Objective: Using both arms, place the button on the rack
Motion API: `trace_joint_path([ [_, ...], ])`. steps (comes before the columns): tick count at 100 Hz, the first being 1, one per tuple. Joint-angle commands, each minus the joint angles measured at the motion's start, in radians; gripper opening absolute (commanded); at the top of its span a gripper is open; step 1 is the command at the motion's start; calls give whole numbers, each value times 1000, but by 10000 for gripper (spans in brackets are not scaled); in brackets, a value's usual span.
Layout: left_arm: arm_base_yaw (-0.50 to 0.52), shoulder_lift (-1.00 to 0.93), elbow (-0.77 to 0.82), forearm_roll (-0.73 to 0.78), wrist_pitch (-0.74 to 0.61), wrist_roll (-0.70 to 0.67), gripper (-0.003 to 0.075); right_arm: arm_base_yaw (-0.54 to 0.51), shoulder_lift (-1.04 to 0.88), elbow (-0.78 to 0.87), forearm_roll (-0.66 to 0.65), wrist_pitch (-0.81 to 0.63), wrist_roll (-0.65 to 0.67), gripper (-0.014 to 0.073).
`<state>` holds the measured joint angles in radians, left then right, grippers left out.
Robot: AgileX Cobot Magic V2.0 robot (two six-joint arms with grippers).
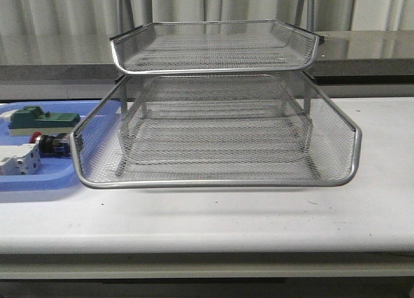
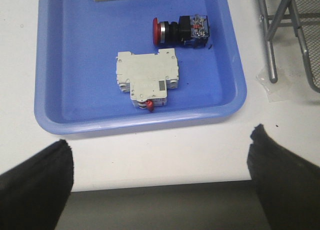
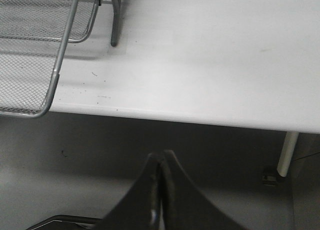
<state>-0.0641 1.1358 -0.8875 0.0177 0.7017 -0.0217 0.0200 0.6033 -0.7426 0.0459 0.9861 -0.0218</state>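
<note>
We judge task at first step: pick not yet begun. Left tool fingers wide apart, empty, hanging over bench edge. Button ahead of left tool, lying on side in blue tray, red cap toward tray middle, just beyond white breaker. Right tool fingers pressed together, empty, off bench edge; rack lower tray corner ahead of it. Next, we think: left tool forward over breaker, straddle button body, close.
</note>
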Motion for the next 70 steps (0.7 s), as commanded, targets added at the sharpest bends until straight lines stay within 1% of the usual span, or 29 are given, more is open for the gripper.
trace_joint_path([
  [1,-2,-16,-34,-18,-55,1,674,-6,0,-32,-9,-53,-1,-71],
  [14,-2,-16,-37,-18,-62,3,648,-6,0,-32,-9,-53,-1,-71],
  [26,-2,15,-91,-12,-58,35,637,-6,0,-32,-9,-53,-1,-71],
  [44,-2,151,-280,-12,-7,152,637,-6,0,-32,-9,-53,-1,-71],
  [70,-2,420,-612,-18,161,428,637,-6,0,-32,-9,-53,-1,-71],
])
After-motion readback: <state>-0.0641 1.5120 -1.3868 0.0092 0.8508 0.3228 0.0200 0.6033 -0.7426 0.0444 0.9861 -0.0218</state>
